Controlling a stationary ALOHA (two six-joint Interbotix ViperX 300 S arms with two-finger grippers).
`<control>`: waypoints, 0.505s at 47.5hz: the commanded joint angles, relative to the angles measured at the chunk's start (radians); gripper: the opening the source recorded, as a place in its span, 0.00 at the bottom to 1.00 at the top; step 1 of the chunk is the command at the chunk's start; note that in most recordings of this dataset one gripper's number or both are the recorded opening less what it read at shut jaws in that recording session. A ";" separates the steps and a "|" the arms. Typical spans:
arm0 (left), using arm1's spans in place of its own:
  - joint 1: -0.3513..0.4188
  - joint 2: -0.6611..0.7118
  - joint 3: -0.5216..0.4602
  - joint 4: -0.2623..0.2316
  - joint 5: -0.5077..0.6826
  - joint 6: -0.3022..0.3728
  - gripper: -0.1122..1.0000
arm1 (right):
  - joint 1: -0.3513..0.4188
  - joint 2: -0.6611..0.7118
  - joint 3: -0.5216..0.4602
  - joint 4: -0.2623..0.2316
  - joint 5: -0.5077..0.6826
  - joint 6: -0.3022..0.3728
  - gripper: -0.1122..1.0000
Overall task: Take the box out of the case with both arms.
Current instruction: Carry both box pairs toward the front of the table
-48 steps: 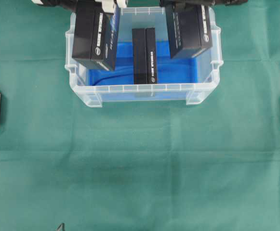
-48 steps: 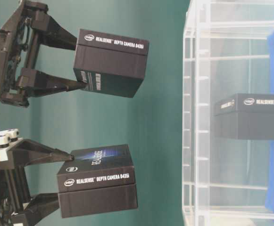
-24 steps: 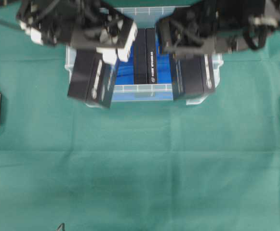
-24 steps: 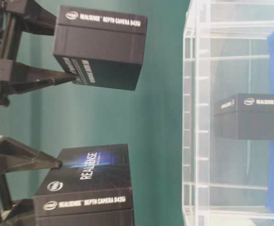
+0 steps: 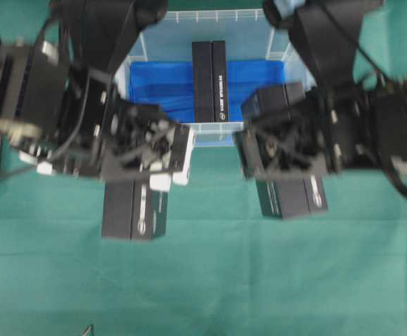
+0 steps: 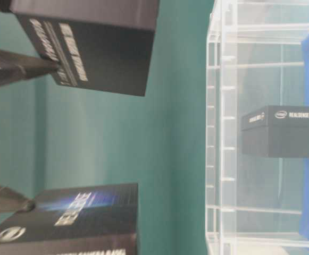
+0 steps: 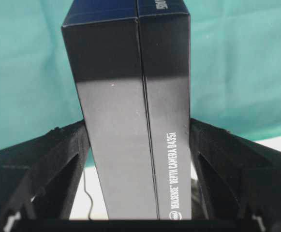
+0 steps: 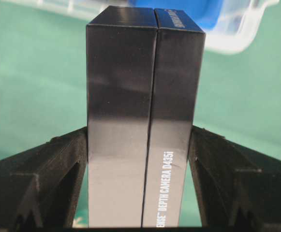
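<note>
Fingers on both arms are spread wide, each pair clamped on the flanks of its own black box: the left fingers [image 7: 67,164] hold the left box [image 5: 134,210], the right fingers [image 8: 67,169] hold the right box [image 5: 292,197]. Both boxes hang clear of the case [image 5: 214,129], over the green surface [image 5: 210,280]. A third box [image 5: 210,80] stands inside on the blue sheet. To my eye, lowering both level and letting go only once they rest flat would finish it neatly.

One box [image 5: 210,80] is standing inside the case [image 5: 287,52], while two boxes, left [image 5: 134,210] and right [image 5: 292,198], are hanging over the table [image 5: 210,280] before it.
</note>
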 commanded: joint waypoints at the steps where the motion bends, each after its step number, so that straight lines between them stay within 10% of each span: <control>1: -0.040 -0.023 -0.012 0.006 -0.005 -0.034 0.67 | 0.041 -0.025 -0.029 -0.017 0.002 0.026 0.69; 24: -0.101 -0.014 -0.012 0.006 -0.006 -0.069 0.67 | 0.117 -0.015 -0.031 -0.023 0.002 0.143 0.69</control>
